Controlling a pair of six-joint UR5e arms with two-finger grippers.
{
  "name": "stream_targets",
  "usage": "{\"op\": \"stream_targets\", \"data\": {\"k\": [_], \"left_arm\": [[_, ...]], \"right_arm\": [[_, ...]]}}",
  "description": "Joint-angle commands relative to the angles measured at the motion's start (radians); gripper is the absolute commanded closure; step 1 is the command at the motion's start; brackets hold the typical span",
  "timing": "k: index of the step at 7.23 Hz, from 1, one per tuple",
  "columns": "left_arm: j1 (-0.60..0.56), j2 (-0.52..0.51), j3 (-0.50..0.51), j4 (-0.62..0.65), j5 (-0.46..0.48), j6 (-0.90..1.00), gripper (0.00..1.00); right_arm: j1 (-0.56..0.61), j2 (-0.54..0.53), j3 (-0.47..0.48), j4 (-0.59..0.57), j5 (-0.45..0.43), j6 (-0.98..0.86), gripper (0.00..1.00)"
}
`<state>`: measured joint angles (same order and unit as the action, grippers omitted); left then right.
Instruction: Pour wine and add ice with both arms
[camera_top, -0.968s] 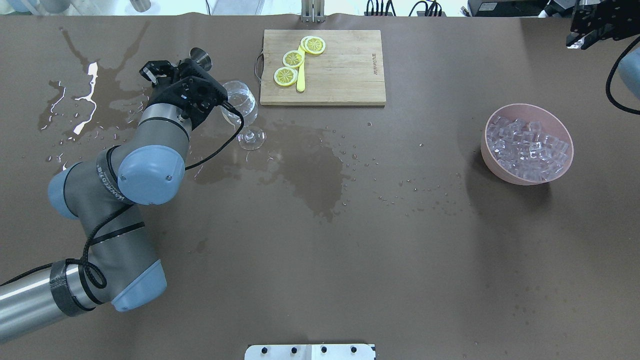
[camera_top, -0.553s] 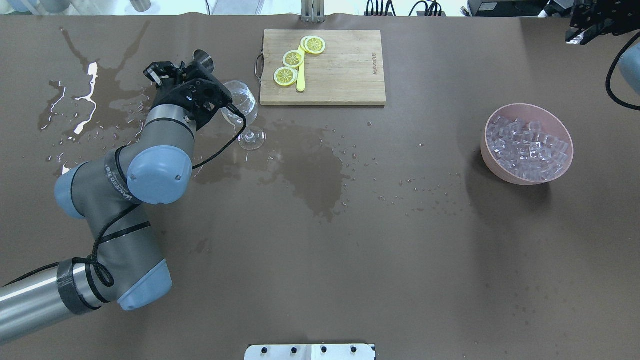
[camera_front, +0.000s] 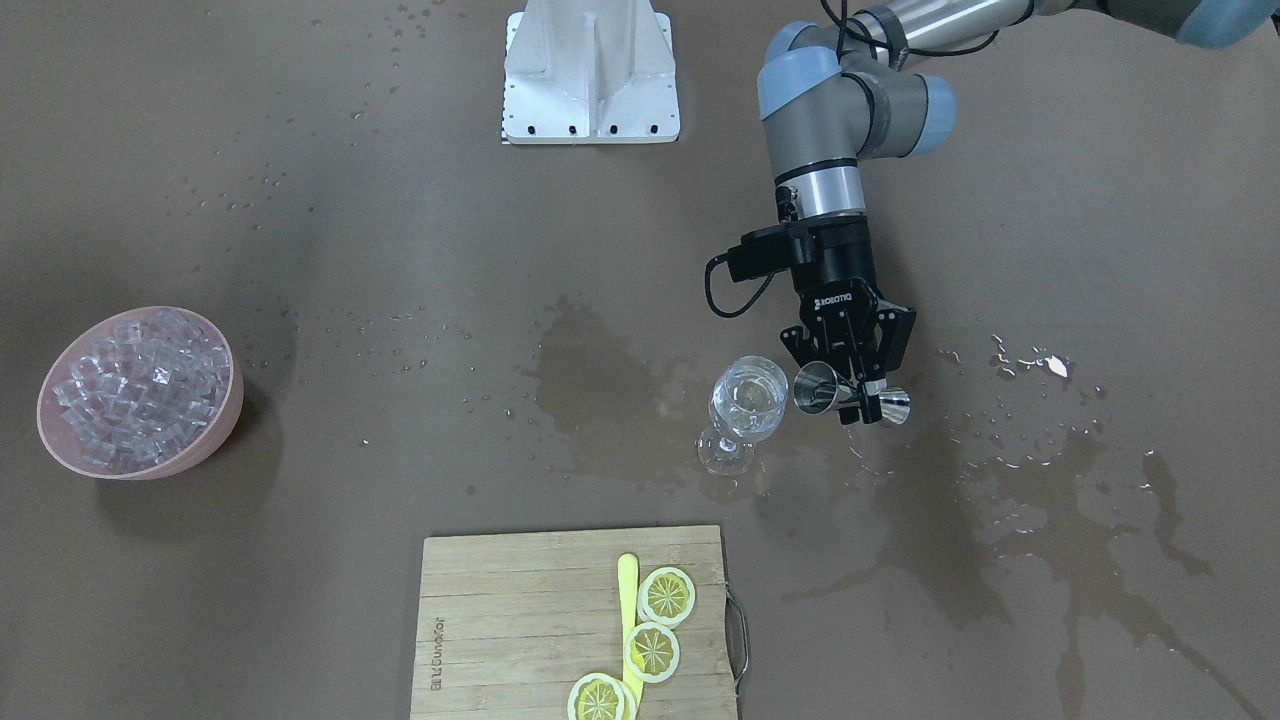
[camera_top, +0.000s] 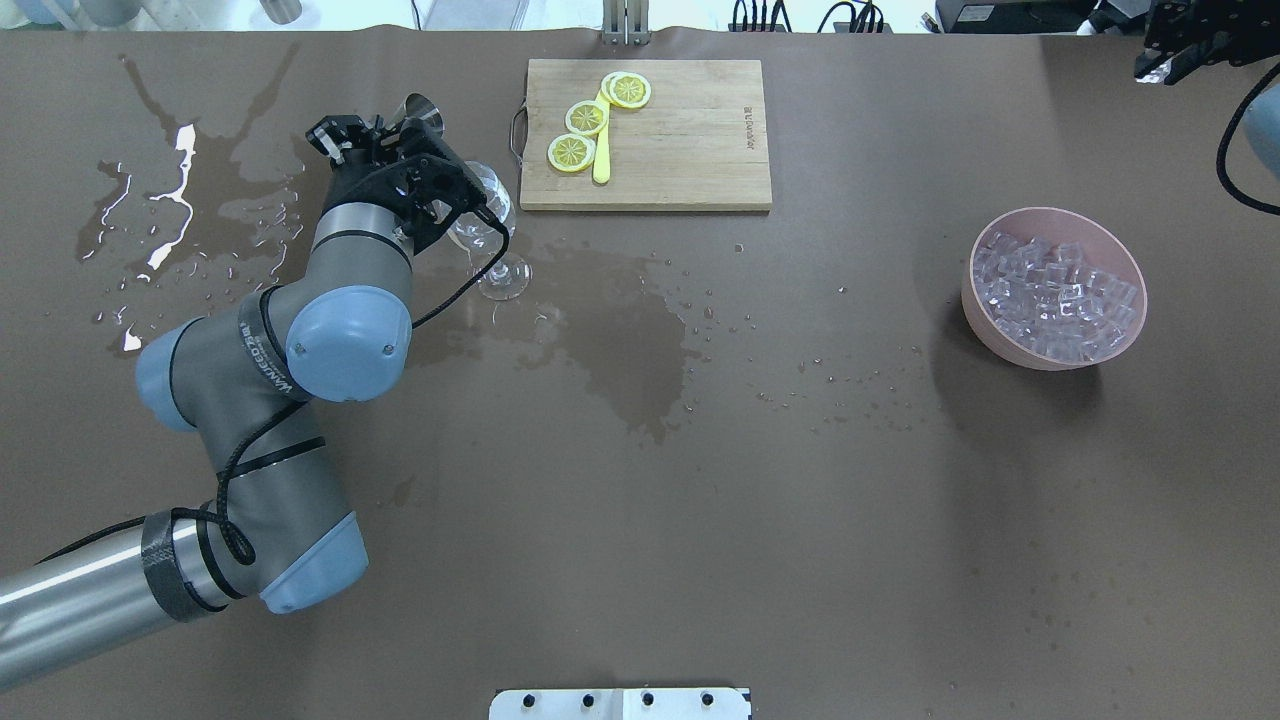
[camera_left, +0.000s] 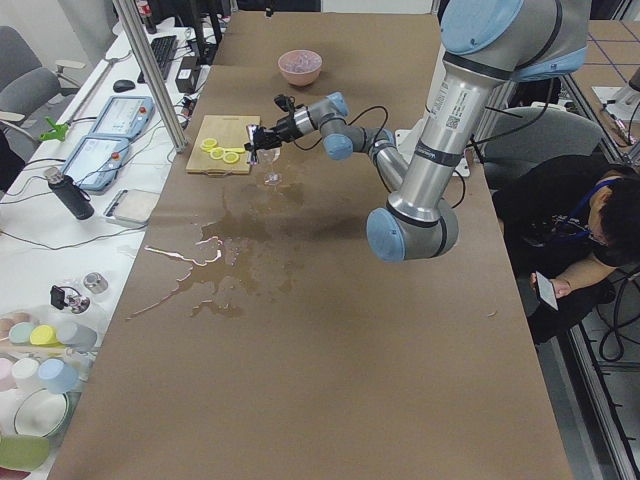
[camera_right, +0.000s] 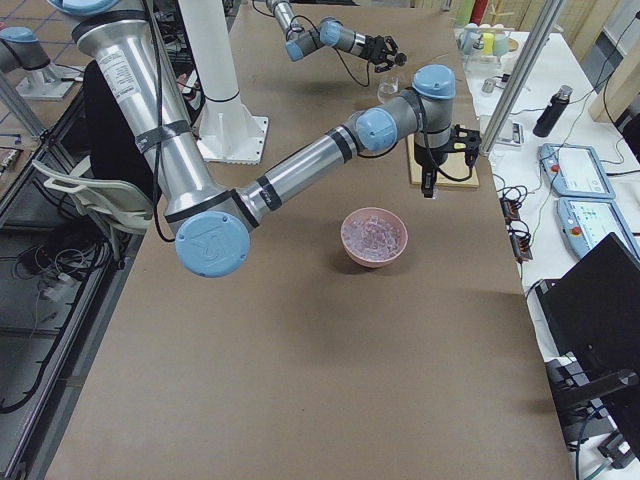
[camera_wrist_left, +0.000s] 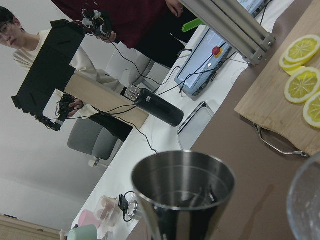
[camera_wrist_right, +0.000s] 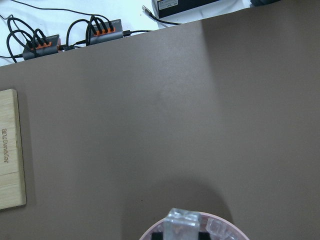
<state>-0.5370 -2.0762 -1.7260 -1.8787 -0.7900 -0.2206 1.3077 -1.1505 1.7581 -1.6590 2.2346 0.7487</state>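
Left gripper (camera_front: 852, 382) is clamped on a steel jigger (camera_front: 822, 388) tipped sideways just beside the wine glass (camera_front: 748, 398) holding the wine (camera_front: 745, 408), while the right gripper (camera_top: 1158, 66) pinches one ice cube (camera_wrist_right: 182, 221), with the other ice (camera_top: 1055, 295) in the pink bowl (camera_top: 966, 292).

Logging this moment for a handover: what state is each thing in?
Left gripper: shut on jigger.
Jigger: tipped sideways beside glass.
Glass: upright, some clear liquid inside.
Right gripper: shut on ice cube.
Bowl: full of ice.
Table: wet with spills.
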Motion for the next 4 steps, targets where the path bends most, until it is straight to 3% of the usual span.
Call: {"op": "stream_targets", "data": {"k": [1, 4], "left_arm": [[0.0, -0.031, -0.004, 0.088, 0.018, 0.012, 0.86], [0.0, -0.033, -0.003, 0.095, 0.034, 0.06, 0.86]], "right_arm": [[0.002, 0.0, 0.001, 0.001, 0.0, 0.001, 1.0], [0.005, -0.006, 0.003, 0.001, 0.002, 0.001, 1.0]]}}
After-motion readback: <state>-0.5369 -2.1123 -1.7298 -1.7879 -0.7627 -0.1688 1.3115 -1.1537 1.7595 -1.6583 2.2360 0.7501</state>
